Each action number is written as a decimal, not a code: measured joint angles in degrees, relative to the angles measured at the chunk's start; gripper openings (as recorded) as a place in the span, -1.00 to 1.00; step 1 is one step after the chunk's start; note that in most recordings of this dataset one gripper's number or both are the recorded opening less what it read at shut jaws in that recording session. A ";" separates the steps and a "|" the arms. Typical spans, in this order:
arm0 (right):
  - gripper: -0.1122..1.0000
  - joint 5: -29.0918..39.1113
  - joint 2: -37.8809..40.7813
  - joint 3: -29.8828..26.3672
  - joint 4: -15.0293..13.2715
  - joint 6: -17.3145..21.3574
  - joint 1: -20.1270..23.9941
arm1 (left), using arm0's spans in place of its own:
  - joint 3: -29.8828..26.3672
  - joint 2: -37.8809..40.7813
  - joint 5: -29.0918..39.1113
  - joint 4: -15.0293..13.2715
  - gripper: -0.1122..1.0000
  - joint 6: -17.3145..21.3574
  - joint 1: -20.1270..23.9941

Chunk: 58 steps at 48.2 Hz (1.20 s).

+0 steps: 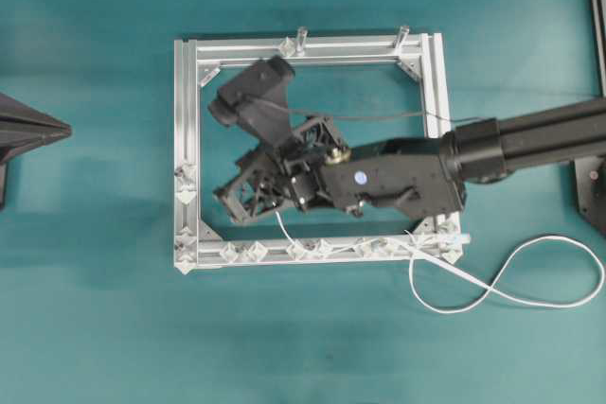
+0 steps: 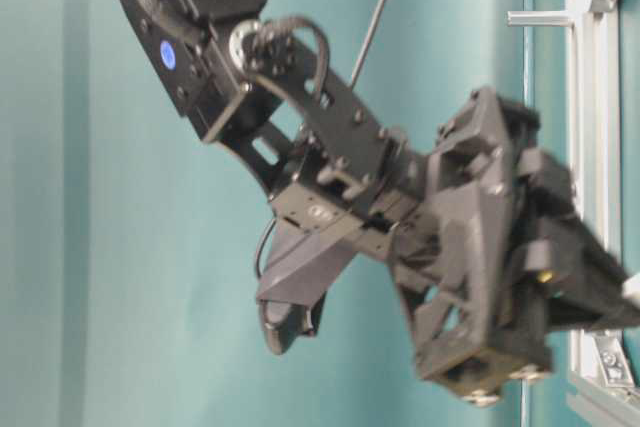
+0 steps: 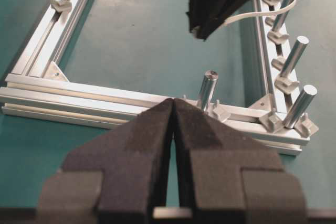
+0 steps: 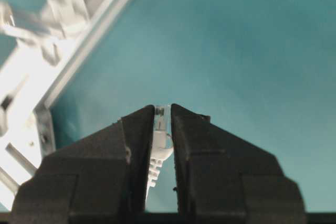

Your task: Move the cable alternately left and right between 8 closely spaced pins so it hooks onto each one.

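Observation:
The white cable [image 1: 445,276] loops on the mat at the right and runs along the bottom rail among the pins [image 1: 311,250]. It then rises to my right gripper [image 1: 229,203] inside the aluminium frame [image 1: 182,111]. That gripper [image 4: 163,109] is shut on the cable's small white plug [image 4: 160,127], above the bare mat near the frame's lower-left corner. I cannot tell which pins the cable hooks. My left gripper [image 3: 173,102] is shut and empty, outside the frame's left rail [image 3: 79,95]. In the overhead view the left gripper [image 1: 59,128] sits at the far left edge.
Two taller posts [image 1: 301,37] stand on the frame's top rail. More pins [image 1: 185,184] sit on the left rail. The right arm [image 1: 530,139] crosses the frame's right rail. In the table-level view the blurred right arm [image 2: 330,167] fills the middle.

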 measured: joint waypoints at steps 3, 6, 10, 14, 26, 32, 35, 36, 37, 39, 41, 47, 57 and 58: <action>-0.55 -0.88 0.09 -0.35 -0.18 0.00 -0.70 | 0.00 0.09 0.00 0.00 -0.80 0.00 0.00; -0.55 -1.58 0.53 -1.14 -0.62 0.09 -0.97 | 0.00 0.00 0.00 -0.09 -0.80 0.00 0.00; -0.54 -2.02 1.58 -2.20 -1.32 0.00 -0.97 | 0.00 0.00 0.00 0.00 -0.80 0.00 0.00; -0.55 -2.46 2.72 -3.69 -1.67 0.00 -0.88 | 0.00 0.00 0.00 -0.09 -0.80 0.00 0.00; -0.55 -3.34 6.24 -8.61 -1.93 -0.88 -0.88 | 0.00 0.00 0.00 0.00 -0.80 0.00 0.00; -0.55 -3.34 7.29 -10.02 -1.93 -3.52 -0.88 | 0.00 0.09 0.00 0.00 -0.80 0.00 0.00; -0.54 -3.34 7.47 -10.46 -1.93 -4.39 -0.79 | 0.00 0.00 0.00 0.00 -0.80 0.09 0.00; -0.55 -3.25 7.47 -10.55 -1.93 -4.48 -0.79 | 0.00 0.09 0.00 0.00 -0.80 0.00 0.00; -0.55 -3.25 7.38 -10.55 -1.93 -4.57 -0.79 | 0.00 0.09 0.00 0.00 -0.80 0.00 0.00; -0.55 -3.25 7.47 -10.63 -1.93 -4.57 -0.70 | 0.00 0.09 0.00 0.00 -0.80 0.00 0.00; -0.54 -3.25 7.47 -10.63 -1.85 -4.57 -0.35 | 0.00 0.00 0.00 0.00 -0.80 0.00 0.00; -0.55 -3.16 7.47 -10.63 -1.76 -4.57 0.79 | 0.00 0.00 0.00 0.00 -0.80 0.00 0.00; -0.55 -3.08 7.56 -10.63 -1.23 -4.48 4.31 | 0.00 0.09 0.00 0.00 -0.80 0.00 0.00; -0.55 -3.08 7.65 -10.72 -1.05 -4.48 4.66 | 0.00 0.00 0.00 -0.09 -0.80 0.00 0.00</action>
